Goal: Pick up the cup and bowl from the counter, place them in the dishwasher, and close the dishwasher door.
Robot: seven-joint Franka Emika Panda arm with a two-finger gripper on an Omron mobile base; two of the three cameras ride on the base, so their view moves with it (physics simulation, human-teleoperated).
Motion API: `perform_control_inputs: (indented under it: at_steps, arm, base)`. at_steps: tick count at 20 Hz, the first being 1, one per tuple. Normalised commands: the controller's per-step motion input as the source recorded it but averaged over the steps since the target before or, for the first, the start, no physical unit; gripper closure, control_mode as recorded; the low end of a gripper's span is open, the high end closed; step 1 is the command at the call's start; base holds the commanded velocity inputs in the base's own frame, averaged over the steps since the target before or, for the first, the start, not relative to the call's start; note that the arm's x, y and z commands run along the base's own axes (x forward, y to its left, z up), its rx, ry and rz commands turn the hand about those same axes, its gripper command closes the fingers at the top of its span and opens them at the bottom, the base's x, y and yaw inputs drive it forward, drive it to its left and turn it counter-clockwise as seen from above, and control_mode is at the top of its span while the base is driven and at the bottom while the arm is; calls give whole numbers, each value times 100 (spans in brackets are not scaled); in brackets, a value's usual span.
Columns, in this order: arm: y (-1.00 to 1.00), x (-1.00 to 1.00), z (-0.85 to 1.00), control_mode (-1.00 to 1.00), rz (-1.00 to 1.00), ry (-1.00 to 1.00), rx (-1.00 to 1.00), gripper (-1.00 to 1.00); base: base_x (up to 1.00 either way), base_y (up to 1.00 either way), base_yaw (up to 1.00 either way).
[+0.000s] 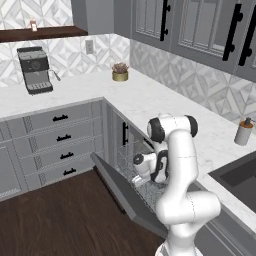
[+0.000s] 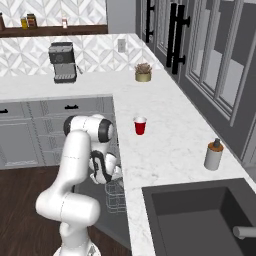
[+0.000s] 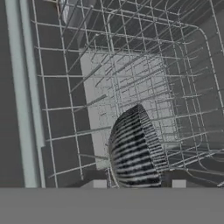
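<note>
The dishwasher door (image 1: 117, 192) hangs dropped open below the counter (image 1: 150, 100), baring the wire rack (image 3: 131, 78). My gripper (image 1: 143, 169) reaches down into that rack, also seen as the gripper (image 2: 111, 176) from the right. In the hand view the grey metallic bowl (image 3: 135, 151) stands tilted on edge over the rack wires, between my wide-apart fingertips (image 3: 99, 184). The gripper (image 3: 139, 184) looks open around it; the contact points are hidden at the bottom. The red cup (image 2: 140, 126) stands upright on the counter (image 2: 165, 140), well apart from the hand.
A grey soap dispenser (image 2: 213, 156) stands beside the dark sink (image 2: 200, 215). A coffee machine (image 1: 35, 70) and a small potted plant (image 1: 120, 72) sit at the back of the counter. Drawer fronts with black handles (image 1: 62, 137) lie left of the dishwasher.
</note>
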Motion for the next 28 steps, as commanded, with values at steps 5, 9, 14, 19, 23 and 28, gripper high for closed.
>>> perform_control_inputs:
  at_steps: [5, 9, 14, 19, 23, 28]
  arm:
    - [38, -22, 12, -100, -9, 0, 0, -100]
    - [39, -8, 100, -100, -5, -17, -8, -100]
    - [53, -4, 100, -100, -1, -26, -17, -100]
    - [18, 0, 100, -100, 0, -31, -22, -100]
    - [0, 0, 100, -100, 0, -22, -29, -100]
    - [2, 4, 100, -100, 0, -11, -27, -100]
  base:
    - [0, 0, 0]
    - [0, 0, 0]
    - [0, 0, 0]
    - [0, 0, 0]
    - [0, 0, 0]
    - [0, 0, 0]
